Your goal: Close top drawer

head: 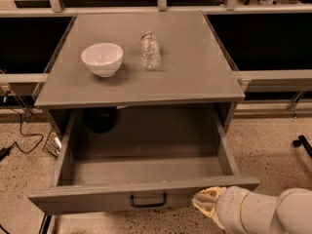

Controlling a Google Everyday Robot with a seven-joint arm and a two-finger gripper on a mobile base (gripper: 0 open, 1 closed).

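The top drawer (97, 197) is a wide grey drawer pulled far out of the grey cabinet, its inside mostly empty. Its long front panel has a black bar handle (148, 201) at the middle. My gripper (205, 202) comes in from the lower right on a white arm (263, 211). Its tan tip sits against the front panel, to the right of the handle and just under the panel's top edge.
On the cabinet top (195, 77) stand a white bowl (102, 58) and a clear plastic bottle (150, 50). A dark object (100, 119) sits in the back left of the opening. Black cables (19, 135) lie on the speckled floor at left. Rails and dark panels run behind.
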